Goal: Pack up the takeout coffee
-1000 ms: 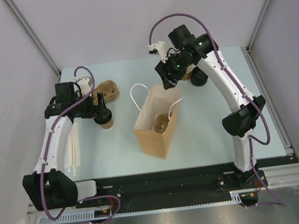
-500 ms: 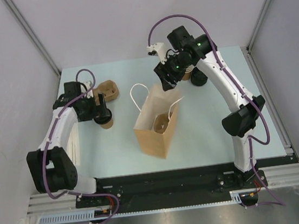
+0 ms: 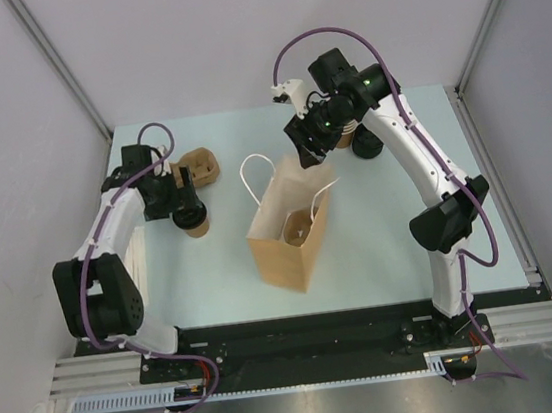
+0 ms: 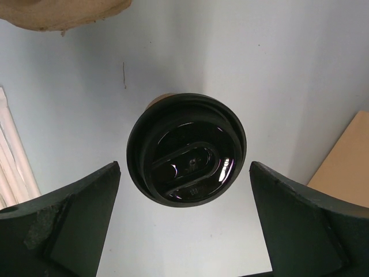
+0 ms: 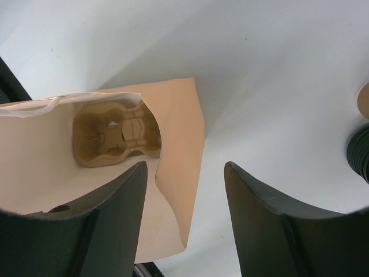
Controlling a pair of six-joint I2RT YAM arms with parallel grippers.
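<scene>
The takeout coffee (image 3: pixel 193 219), a small brown paper cup with a round black lid (image 4: pixel 185 150), stands upright on the table left of the paper bag (image 3: pixel 287 250). My left gripper (image 3: pixel 185 200) hovers over it, open. In the left wrist view its two fingers (image 4: pixel 75 225) stand wide on either side of the lid without touching. My right gripper (image 3: pixel 308 152) is open at the bag's far rim. The bag's wall (image 5: pixel 179 115) hangs between its fingers (image 5: pixel 271 213). A pulp cup carrier (image 5: pixel 115 133) lies at the bottom of the bag.
A second pulp carrier (image 3: pixel 200 165) lies behind the cup. White straws (image 3: pixel 138 264) lie along the left edge. Loose black lids (image 3: pixel 367 145) and tan cups (image 5: pixel 364 98) stand at the back right. The bag's white handles (image 3: pixel 252 174) stick up.
The left arm has folded back, its elbow swinging inward, and its wrist has come down lower over the cup. The cup, the bag and the right arm have stayed put.
</scene>
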